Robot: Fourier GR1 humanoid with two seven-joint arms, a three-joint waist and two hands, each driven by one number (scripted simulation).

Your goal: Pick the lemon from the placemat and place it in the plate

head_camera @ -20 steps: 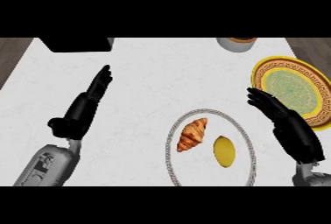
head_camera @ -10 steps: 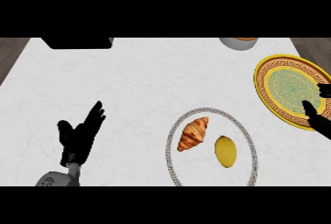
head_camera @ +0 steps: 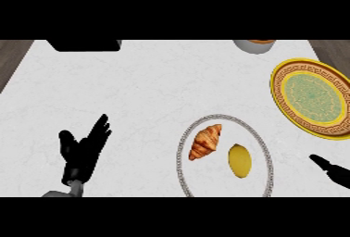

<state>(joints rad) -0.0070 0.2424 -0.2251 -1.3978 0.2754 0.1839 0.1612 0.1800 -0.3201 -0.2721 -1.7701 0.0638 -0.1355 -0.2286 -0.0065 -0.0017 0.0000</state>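
Note:
A yellow lemon lies on a round white placemat with a beaded rim, beside a brown croissant. The yellow plate with a green centre and patterned brown band sits at the right edge of the counter, up and right of the placemat. My left hand is low at the left, open with fingers straight, far from the lemon. Only a bit of my right hand shows at the lower right edge, right of the placemat; its fingertips point up and left.
A black object stands at the counter's far left edge. A grey bowl with something orange in it sits at the far edge, above the plate. The white marble counter ends at brown wood at the left.
Both hands have dropped toward the lower edge. The right hand left the plate area and now barely shows at the lower right. Lemon, croissant and plate have not moved.

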